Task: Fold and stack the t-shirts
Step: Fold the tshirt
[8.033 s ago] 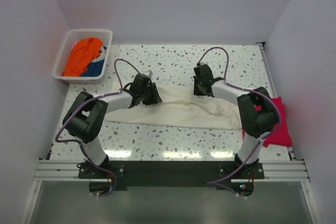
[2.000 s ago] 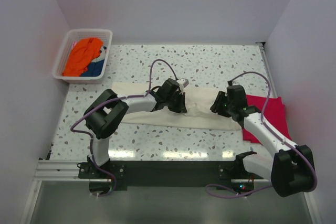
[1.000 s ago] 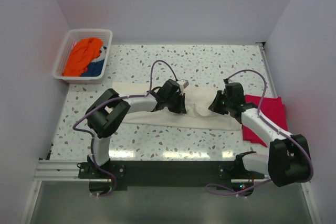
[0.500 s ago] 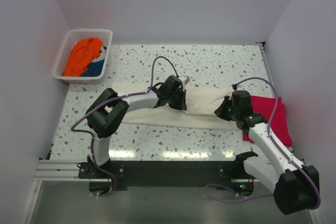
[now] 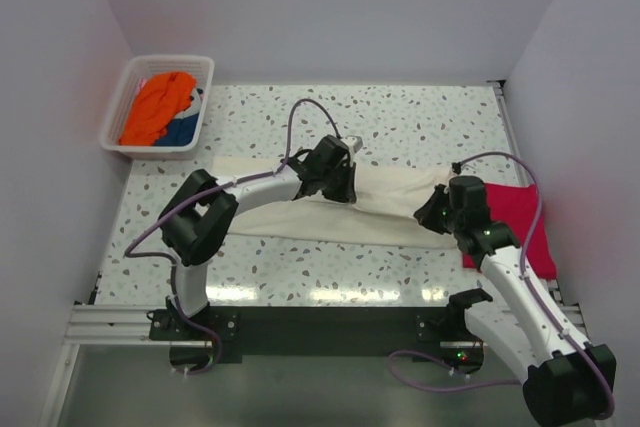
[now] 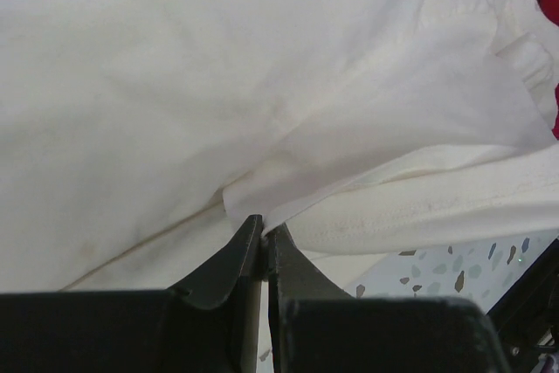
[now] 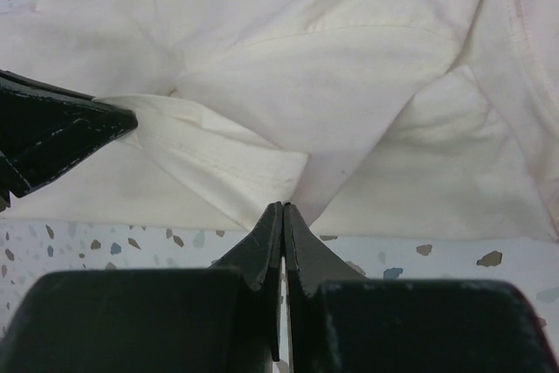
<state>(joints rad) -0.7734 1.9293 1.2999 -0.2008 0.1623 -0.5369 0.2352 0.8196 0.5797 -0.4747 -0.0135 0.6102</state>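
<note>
A large cream-white t-shirt [image 5: 280, 217] lies in a long band across the middle of the table. My left gripper [image 5: 346, 190] sits on its middle and is shut on a raised fold of the cream cloth [image 6: 218, 85], pinched at the jaw tips [image 6: 264, 226]. My right gripper [image 5: 430, 213] is at the band's right end, shut on a folded corner of the same t-shirt [image 7: 349, 85], gripped at the tips [image 7: 284, 207]. A crimson-red t-shirt [image 5: 522, 209] lies flat just right of the right gripper. Orange [image 5: 160, 102] and blue [image 5: 185, 131] t-shirts lie bunched in the basket.
A white slatted basket [image 5: 113, 125] stands at the far left corner of the speckled table [image 5: 420, 127]. Walls close in the left, back and right sides. In the right wrist view the left gripper's dark finger [image 7: 52, 133] shows at the left.
My right gripper closed on the cream t-shirt's right end and drew it toward the near right. The left gripper closed on the cloth and shifted slightly away.
</note>
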